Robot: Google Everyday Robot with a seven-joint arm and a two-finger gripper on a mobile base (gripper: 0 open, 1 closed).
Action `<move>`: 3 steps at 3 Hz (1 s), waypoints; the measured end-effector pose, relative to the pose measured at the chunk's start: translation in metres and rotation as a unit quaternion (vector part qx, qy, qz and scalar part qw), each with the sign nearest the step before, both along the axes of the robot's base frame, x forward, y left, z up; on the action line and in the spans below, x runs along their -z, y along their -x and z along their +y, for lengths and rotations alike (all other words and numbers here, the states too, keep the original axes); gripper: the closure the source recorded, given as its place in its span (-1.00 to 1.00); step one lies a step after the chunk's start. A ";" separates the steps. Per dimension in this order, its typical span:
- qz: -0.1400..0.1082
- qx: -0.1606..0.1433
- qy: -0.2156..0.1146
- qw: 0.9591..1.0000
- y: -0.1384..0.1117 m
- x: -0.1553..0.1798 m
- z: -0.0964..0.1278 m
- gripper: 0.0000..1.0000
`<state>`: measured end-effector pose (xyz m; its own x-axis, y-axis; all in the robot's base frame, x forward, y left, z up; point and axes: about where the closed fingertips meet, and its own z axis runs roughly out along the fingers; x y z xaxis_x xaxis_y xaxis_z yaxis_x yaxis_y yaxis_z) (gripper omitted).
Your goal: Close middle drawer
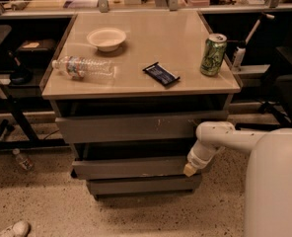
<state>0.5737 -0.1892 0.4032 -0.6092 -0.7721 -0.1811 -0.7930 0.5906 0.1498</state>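
The gripper (pixel 189 170) is at the right end of the middle drawer (pixel 128 167) (whether it is apart or together, I cannot tell). The drawer juts out slightly beneath the bench (pixel 156 38).

Nothing is reading legibly here: the green can (pixel 213 55), the label on the bottle (pixel 84 67) and the dark wrapper (pixel 161 74) are carrying print too small to tell, while the gripper (pixel 189 170) is sitting at the right end of the middle drawer (pixel 131 167)
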 end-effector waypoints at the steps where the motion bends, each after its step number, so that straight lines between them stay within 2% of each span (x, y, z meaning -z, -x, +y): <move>1: -0.001 0.001 0.000 1.000 -0.002 -0.001 0.000 0.61; 3: -0.001 0.001 0.000 1.000 -0.002 -0.001 0.000 -0.32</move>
<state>0.5753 -0.1892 0.4038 -0.6095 -0.7713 -0.1834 -0.7928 0.5913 0.1480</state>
